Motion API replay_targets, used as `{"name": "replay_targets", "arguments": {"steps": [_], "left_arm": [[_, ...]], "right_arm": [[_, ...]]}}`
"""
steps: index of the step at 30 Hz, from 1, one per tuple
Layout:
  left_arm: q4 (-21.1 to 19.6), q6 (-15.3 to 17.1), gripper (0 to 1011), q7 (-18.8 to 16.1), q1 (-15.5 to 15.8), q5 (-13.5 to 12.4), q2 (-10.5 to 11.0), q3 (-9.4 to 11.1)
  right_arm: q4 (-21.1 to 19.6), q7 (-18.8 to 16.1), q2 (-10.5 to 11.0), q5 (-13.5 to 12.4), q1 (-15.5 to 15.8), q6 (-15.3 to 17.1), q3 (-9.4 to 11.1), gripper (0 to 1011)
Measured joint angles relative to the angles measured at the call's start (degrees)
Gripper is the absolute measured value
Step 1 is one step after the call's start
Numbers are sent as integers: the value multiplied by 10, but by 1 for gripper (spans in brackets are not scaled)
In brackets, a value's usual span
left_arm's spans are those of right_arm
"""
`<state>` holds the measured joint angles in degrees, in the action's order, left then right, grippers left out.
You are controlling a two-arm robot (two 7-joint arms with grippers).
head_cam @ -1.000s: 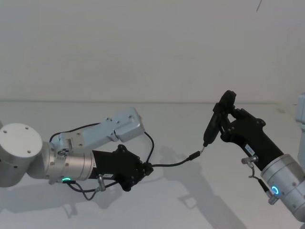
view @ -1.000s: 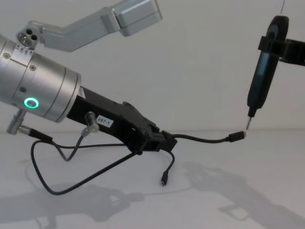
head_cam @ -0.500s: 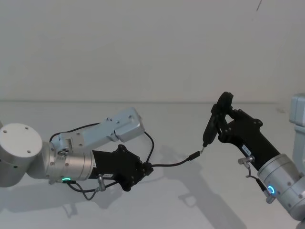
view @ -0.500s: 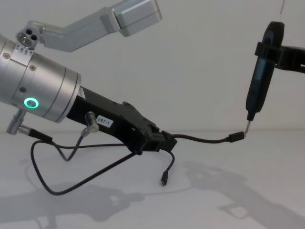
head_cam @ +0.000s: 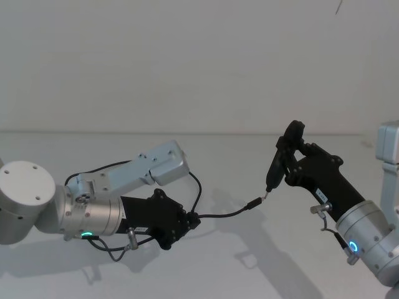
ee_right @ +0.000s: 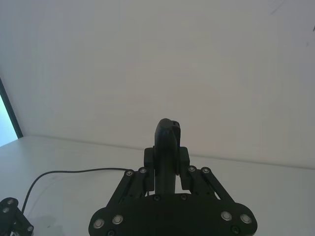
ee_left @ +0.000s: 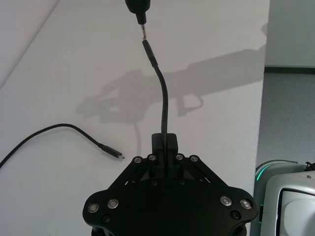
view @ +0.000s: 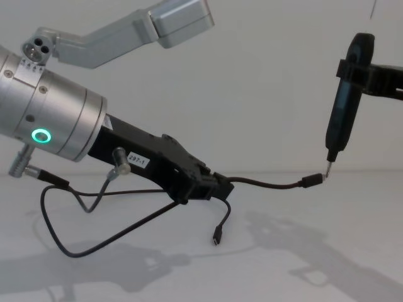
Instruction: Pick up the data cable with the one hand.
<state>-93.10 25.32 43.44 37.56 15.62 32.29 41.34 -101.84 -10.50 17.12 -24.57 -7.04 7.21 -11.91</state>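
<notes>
aloft, data cable (view: 264,184) in left gripper (view: 211,185), plug beside pointed tool (view: 343,113)

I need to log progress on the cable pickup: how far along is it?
Done: the left gripper is shut on the data cable, one plug raised. In hand: the right gripper holds a pen-like tool at that plug. Left: the other plug hangs near the table.

Silver cylindrical wrists, green and blue ring lights; black screw-studded left end effector (view: 211,185), white label.
</notes>
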Motion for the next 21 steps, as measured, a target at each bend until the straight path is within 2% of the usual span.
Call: {"name": "replay_targets", "arguments": {"steps": [21], "left_arm": [[0, 0, 36, 0, 0, 0, 0, 0]], "right_arm": [[3, -2, -5, -4, -2, 6, 4, 279]]}}
